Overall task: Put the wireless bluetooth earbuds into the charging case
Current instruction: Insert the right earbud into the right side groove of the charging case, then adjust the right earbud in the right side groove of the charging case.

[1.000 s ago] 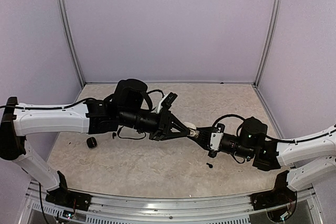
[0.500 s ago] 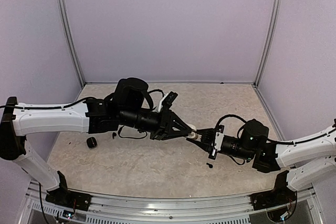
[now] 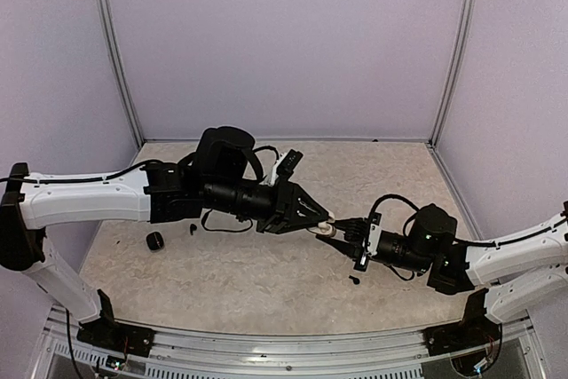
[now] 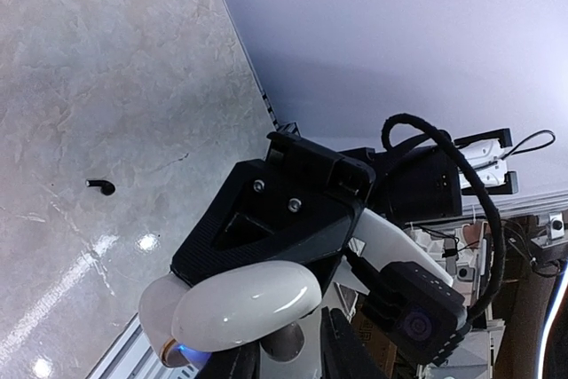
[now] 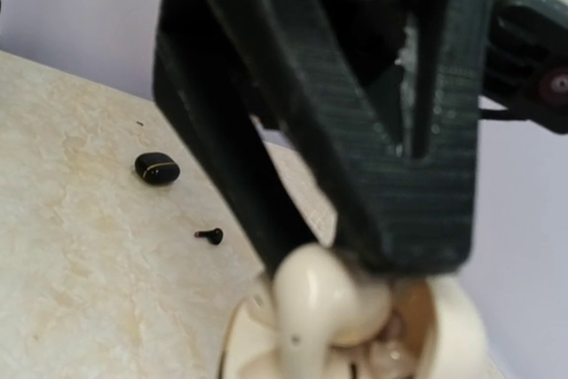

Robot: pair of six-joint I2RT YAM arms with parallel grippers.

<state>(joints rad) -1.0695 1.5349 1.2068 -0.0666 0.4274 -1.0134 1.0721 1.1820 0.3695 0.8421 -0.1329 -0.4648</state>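
Note:
My right gripper point(image 3: 337, 232) is shut on the open white charging case point(image 5: 238, 345), which it holds above the table. In the left wrist view the case point(image 4: 240, 303) shows its glossy lid below the right gripper's fingers point(image 4: 284, 219). My left gripper point(image 5: 324, 264) points mostly sideways at the case. A white earbud point(image 5: 324, 303) sits at its tips, stem down in the case. The left jaws stand slightly parted, with a sliver of gap beside the earbud point(image 4: 286, 341). Two black earbuds point(image 3: 193, 229) point(image 3: 354, 280) lie on the table.
A shut black case point(image 3: 154, 241) lies on the table at the left, under the left arm, and also shows in the right wrist view as the black case point(image 5: 157, 168). Purple walls close in the marble table point(image 3: 266, 281) on three sides.
The left arm has reached a little farther right. The right gripper, still holding the case, has drawn back the same way. Their meeting point now sits slightly lower right.

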